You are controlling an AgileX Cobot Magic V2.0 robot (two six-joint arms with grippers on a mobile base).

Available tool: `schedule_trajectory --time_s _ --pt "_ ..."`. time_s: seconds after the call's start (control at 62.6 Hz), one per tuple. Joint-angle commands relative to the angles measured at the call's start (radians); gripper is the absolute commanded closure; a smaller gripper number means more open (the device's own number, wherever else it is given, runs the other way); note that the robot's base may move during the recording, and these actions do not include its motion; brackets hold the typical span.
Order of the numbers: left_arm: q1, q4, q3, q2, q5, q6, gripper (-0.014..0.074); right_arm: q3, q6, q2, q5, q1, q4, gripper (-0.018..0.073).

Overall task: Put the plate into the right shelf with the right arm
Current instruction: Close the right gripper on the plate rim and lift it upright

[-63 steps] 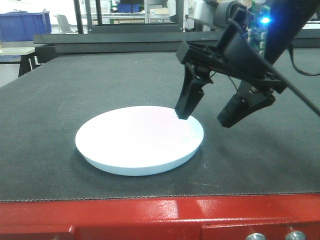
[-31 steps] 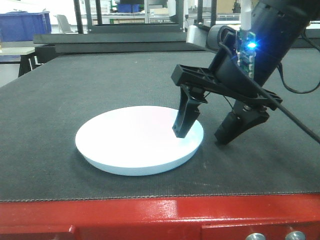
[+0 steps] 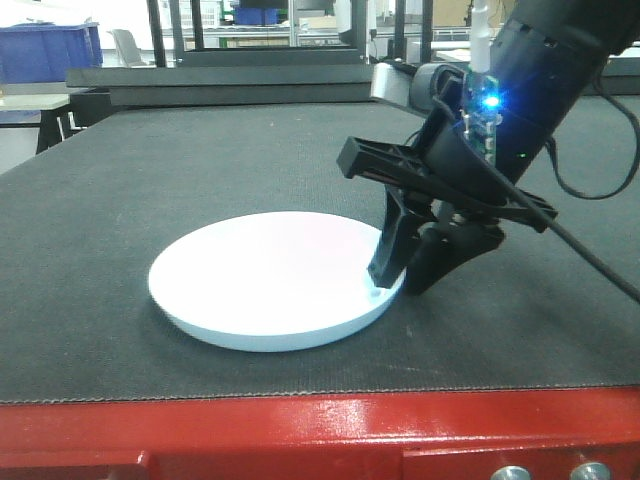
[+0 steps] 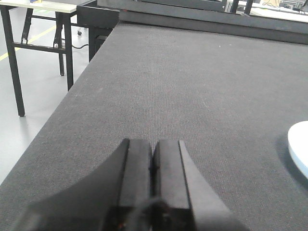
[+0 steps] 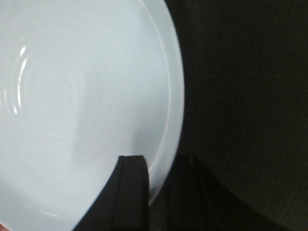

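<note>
The white plate (image 3: 260, 270) lies flat on the black mat near the table's front edge. It fills about the left half of the right wrist view (image 5: 72, 96). My right gripper (image 3: 398, 288) comes down at a slant onto the plate's right rim. One finger is inside the plate and the other outside on the mat, closed on the rim (image 5: 161, 161). Its blue LED glows. My left gripper (image 4: 153, 144) is shut and empty, well above the mat, left of the plate, whose edge (image 4: 299, 150) just shows. The right shelf is out of view.
The table has a black mat (image 3: 200, 160) and a red front frame (image 3: 300, 420). A blue bin (image 3: 50, 50) and dark frames stand far behind. In the left wrist view the mat's left edge drops to the floor, with a black-legged table (image 4: 29, 29) beyond.
My right gripper has come down from above the plate and its fingers have closed from wide apart onto the right rim. The plate has barely moved.
</note>
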Motion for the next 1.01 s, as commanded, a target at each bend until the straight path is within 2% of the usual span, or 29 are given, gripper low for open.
schedule_trajectory --time_s 0.0,0.144,0.447,0.831,0.99 --pt "-0.004 0.000 0.009 -0.006 -0.090 -0.006 0.0643 -0.022 -0.008 -0.042 -0.005 -0.001 0.031 0.0424" --pt "-0.004 0.000 0.009 -0.006 -0.090 -0.006 0.0643 -0.022 -0.008 -0.042 0.003 -0.002 0.031 0.0515" --pt "-0.004 0.000 0.009 -0.006 -0.090 -0.006 0.0643 -0.022 -0.008 -0.129 -0.015 -0.005 0.029 0.0504" --pt "-0.004 0.000 0.009 -0.006 -0.090 -0.006 0.0643 0.012 -0.009 -0.484 -0.221 -0.005 0.020 0.0504" --pt "-0.004 0.000 0.009 -0.006 -0.090 -0.006 0.0643 0.094 -0.051 -0.707 -0.348 -0.005 -0.046 0.0504"
